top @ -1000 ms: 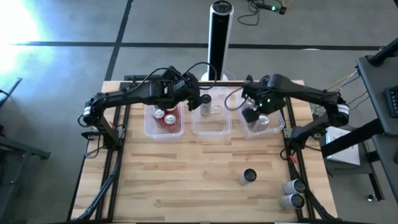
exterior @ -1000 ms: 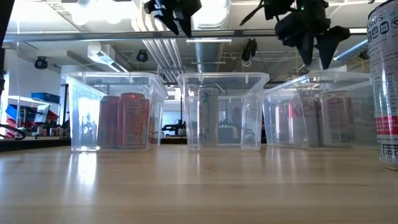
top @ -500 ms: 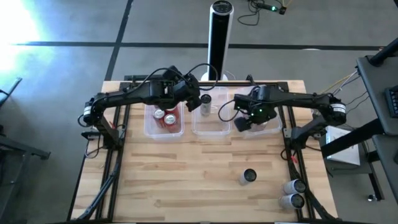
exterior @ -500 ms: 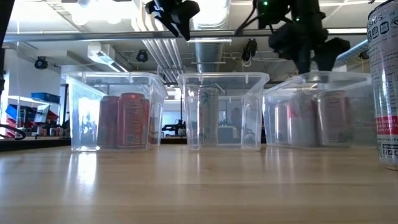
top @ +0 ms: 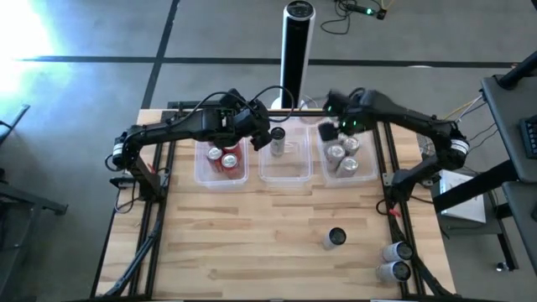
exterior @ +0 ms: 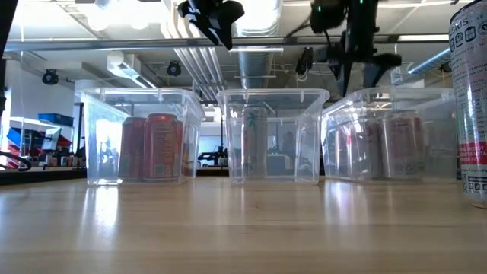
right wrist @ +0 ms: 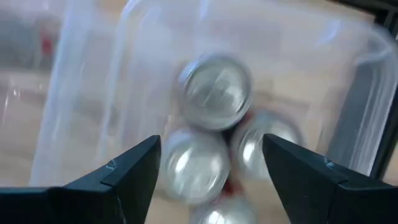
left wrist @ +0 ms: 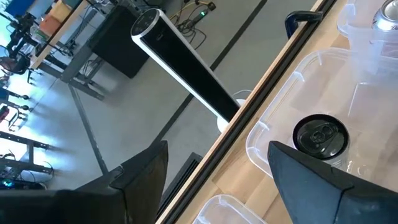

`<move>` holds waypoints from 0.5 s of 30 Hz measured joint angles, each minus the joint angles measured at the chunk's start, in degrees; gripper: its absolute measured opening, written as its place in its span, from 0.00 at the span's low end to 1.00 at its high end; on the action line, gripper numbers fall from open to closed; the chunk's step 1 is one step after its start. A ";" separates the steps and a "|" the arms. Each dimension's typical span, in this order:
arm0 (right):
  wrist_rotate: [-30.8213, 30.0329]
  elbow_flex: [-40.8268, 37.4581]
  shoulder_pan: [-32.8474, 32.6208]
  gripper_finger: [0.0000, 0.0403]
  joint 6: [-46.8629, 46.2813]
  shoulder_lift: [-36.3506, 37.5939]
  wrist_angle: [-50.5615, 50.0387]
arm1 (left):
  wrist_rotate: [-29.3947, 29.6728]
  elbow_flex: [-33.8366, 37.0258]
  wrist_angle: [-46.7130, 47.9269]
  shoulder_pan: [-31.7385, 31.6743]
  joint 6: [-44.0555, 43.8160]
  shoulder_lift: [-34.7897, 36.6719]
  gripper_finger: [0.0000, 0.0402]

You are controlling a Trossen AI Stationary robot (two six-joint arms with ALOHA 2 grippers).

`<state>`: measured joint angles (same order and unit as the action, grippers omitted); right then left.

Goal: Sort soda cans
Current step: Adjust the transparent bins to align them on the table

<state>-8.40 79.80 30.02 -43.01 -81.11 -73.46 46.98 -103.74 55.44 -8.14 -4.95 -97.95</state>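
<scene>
Three clear tubs stand in a row at the far side. The left tub (top: 222, 161) holds red soda cans (exterior: 152, 146). The middle tub (top: 285, 159) holds one black can (left wrist: 320, 135). Silver cans (top: 340, 154) stand upright in the right tub (exterior: 388, 137). My left gripper (left wrist: 217, 180) hangs open above the gap between the left and middle tubs. My right gripper (right wrist: 211, 180) is open above the right tub's far end, over the silver cans (right wrist: 214, 93), and touches none of them.
A black can (top: 336, 237) stands on the table's near right part, and two silver cans (top: 395, 260) stand at the near right corner. One can (exterior: 472, 99) stands close to the low camera. A dark tower (top: 296, 50) stands beyond the far edge.
My right gripper first swung from over the middle of the right tub toward the tub's left wall, then went toward the table's far edge. The silver cans it had covered now show in the high view. It stays open.
</scene>
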 joint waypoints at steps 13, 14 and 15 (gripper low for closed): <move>5.46 -7.11 17.37 0.50 8.48 -0.01 5.46 | -0.06 0.00 3.58 0.33 -2.89 0.00 0.65; 3.64 -7.47 17.77 0.50 8.34 -0.01 5.28 | -0.04 0.00 3.54 0.33 -2.91 0.00 0.65; 2.21 -7.74 18.22 0.50 8.28 -0.01 5.02 | -0.04 0.00 3.61 0.33 -2.93 0.00 0.65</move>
<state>-6.19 72.06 48.24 -34.73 -81.12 -68.45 46.94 -103.74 59.05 -7.81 -7.88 -97.95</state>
